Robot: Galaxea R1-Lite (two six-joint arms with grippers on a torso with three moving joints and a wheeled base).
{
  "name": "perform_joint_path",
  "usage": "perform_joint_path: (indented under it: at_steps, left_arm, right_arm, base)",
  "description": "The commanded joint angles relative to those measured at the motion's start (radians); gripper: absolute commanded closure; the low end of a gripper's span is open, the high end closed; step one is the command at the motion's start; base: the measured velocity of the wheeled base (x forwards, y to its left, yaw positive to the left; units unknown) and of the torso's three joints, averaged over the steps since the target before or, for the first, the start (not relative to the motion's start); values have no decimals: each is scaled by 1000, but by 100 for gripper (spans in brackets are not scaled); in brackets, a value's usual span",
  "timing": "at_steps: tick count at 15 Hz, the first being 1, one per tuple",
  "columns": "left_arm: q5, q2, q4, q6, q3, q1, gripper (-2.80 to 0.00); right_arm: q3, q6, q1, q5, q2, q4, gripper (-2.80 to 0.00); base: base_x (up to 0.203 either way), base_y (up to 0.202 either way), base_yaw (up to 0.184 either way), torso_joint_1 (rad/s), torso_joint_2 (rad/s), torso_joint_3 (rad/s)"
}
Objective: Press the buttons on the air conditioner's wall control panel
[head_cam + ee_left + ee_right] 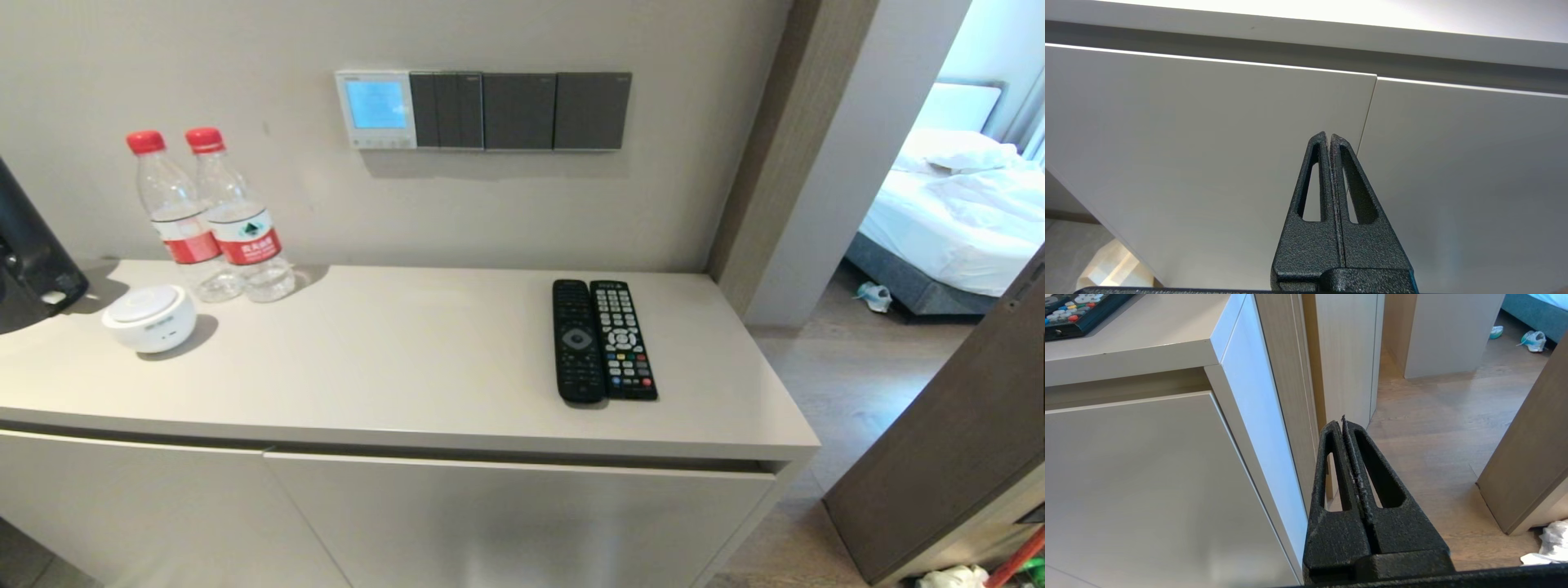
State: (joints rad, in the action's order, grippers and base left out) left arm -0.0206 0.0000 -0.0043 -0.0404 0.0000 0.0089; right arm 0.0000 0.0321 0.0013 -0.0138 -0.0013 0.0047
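Note:
The air conditioner's wall control panel is a small white thermostat with a lit blue screen, on the wall above the cabinet. A row of tiny pale buttons runs along its bottom edge. Neither gripper shows in the head view. My left gripper is shut and empty, low in front of the cabinet doors. My right gripper is shut and empty, low beside the cabinet's right front corner, over the wooden floor.
Three dark grey switch plates sit right of the thermostat. On the cabinet top stand two water bottles, a white round device and two black remotes. A black object stands at the far left. A doorway lies to the right.

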Motion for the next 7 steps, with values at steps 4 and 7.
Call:
perform_joint_path:
  at_steps: [4,7]
  left_arm:
    - [1,2,0,-1,0,0,0]
    - [-1,0,0,-1,0,0,0]
  right_arm:
    - [0,0,0,0,-2,0,0]
    - [0,0,0,0,-2,0,0]
  base:
    - [0,0,0,0,0,0]
    - [0,0,0,0,0,0]
